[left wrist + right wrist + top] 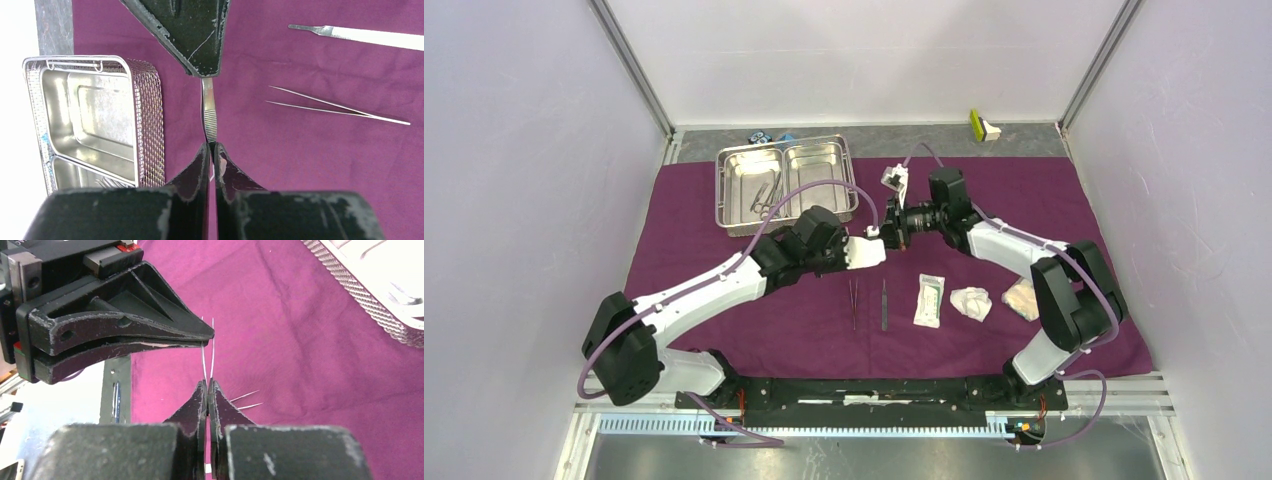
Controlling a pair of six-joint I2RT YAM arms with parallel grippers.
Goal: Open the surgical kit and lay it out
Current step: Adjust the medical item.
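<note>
Right end effector [207,383] around tweezers [212,347]

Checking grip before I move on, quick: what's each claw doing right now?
Left claw: closed, holding the tweezers.
Right claw: closed on the other end of the same tweezers.
</note>
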